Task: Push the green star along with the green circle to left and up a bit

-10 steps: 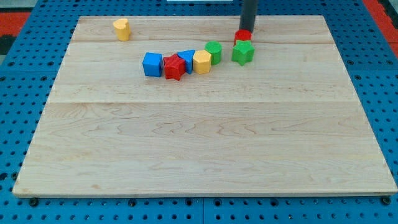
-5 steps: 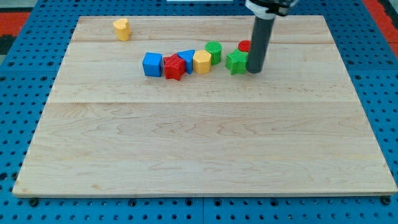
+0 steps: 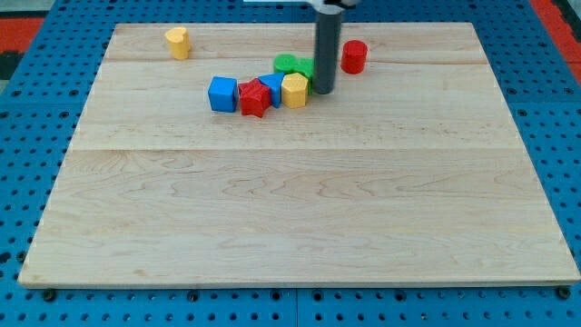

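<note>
The green circle (image 3: 286, 64) and the green star (image 3: 306, 69) stand pressed together near the view's top centre, just above the yellow hexagon (image 3: 294, 90). My tip (image 3: 323, 91) is on the board right of the yellow hexagon. The rod rises against the green star's right side and hides part of it. The star's shape is hard to make out.
A red cylinder (image 3: 354, 56) stands alone right of the rod. A blue triangular block (image 3: 272, 84), a red star (image 3: 254, 97) and a blue cube (image 3: 222, 94) run in a row left of the hexagon. A yellow heart (image 3: 177, 42) sits at the top left.
The rod came out from behind the red cylinder and swept left. It pushed the green star left against the green circle, and both moved left and slightly up. The red cylinder moved back up the view.
</note>
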